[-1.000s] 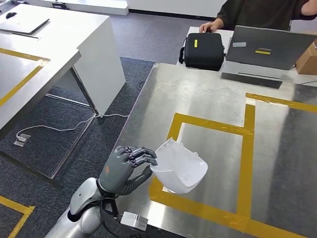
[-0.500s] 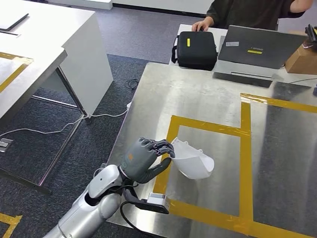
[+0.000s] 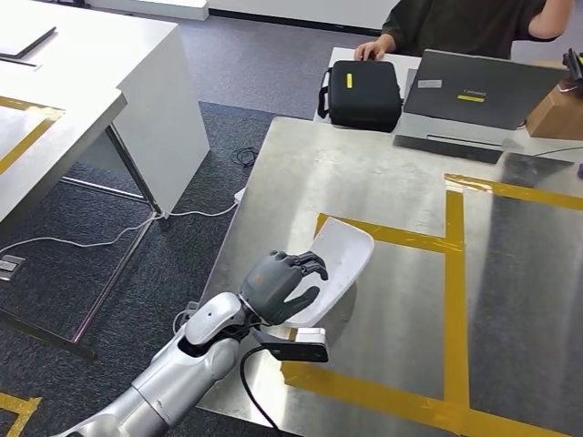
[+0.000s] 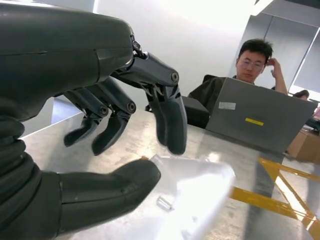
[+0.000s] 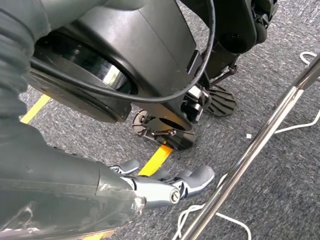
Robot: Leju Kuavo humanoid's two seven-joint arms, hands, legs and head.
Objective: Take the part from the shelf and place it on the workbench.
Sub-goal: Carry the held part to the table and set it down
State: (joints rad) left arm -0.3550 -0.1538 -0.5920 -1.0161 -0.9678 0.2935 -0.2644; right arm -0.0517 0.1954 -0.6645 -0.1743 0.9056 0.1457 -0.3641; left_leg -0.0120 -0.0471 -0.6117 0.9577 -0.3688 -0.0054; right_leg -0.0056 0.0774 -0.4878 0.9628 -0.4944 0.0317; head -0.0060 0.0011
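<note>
Nearest in the head view, the silver left arm is seen reaching up from below, and its left hand (image 3: 280, 284) is placed at the near left part of the steel workbench (image 3: 385, 173). The white part (image 3: 330, 269), a shallow curved shell, is not held by this hand: the dark fingers (image 3: 311, 265) and the thumb are open beside it, with a gap between them, as is also seen in the left wrist view, where the thumb (image 4: 113, 192) lies in front of the pale shell (image 4: 196, 200) and the fingers (image 4: 170, 120) arch above it. The part's long axis is directed away from the robot and toward its right, with the far end raised and the hollow side turned upward; that far end lies over the far left corner of the yellow tape rectangle (image 3: 450, 273) marked on the bench. Whether the part's underside touches the steel cannot be told. The right hand (image 5: 166, 190) is seen in the right wrist view hanging above grey carpet, its fingers extended and apart with nothing held. Beyond the workbench, a black case (image 3: 363, 94) and a grey laptop (image 3: 475, 91) are set on a white table, and a person (image 3: 467, 23) in a dark top is seated behind them.
</note>
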